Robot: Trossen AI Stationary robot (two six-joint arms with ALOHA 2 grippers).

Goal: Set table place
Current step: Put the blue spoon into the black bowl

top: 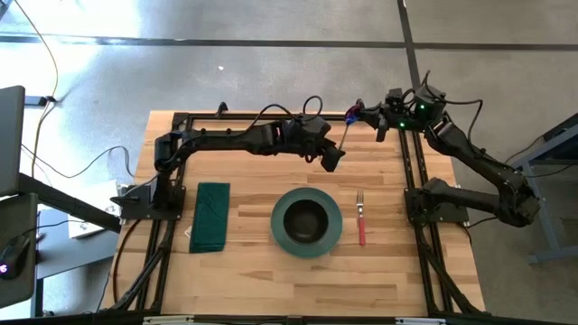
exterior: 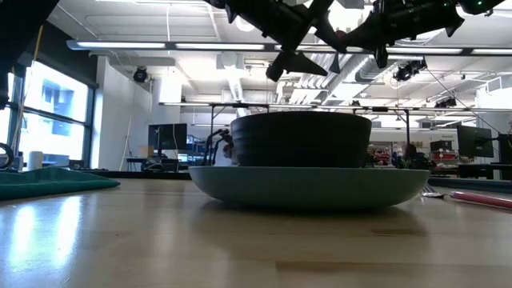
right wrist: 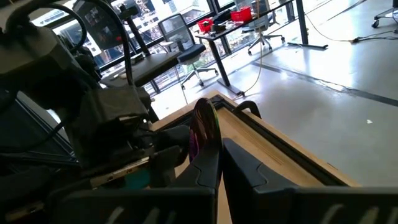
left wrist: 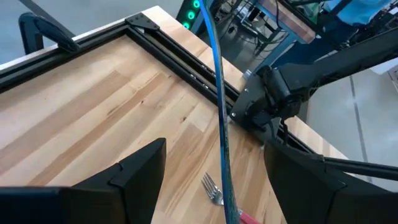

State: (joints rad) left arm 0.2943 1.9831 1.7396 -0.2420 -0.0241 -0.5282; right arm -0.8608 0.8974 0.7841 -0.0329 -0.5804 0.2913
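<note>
A thin blue utensil (top: pixel 344 135) is held above the far part of the wooden table (top: pixel 253 271), between my two grippers. My right gripper (top: pixel 361 114) is shut on its far end. My left gripper (top: pixel 331 159) is open. In the left wrist view its fingers (left wrist: pixel 143 174) stand on either side of the utensil's shaft (left wrist: pixel 222 124) without touching it. A teal plate (top: pixel 282 236) holding a dark bowl (top: pixel 307 218) stands mid-table. A red-handled fork (top: pixel 361 218) lies to its right and a folded green napkin (top: pixel 209 217) to its left. My right gripper pinches the utensil's rounded purple-blue end (right wrist: pixel 204 127) between its two fingers (right wrist: pixel 249 168), coming from the table's far right. The utensil is lifted clear of the table and runs from this hold toward the table's near side, into the gap of my left gripper.
A black rail frame (top: pixel 408 162) runs along the table's sides and far edge. Bare wood lies between the plate and the near edge. The room beyond holds desks, chairs and monitors.
</note>
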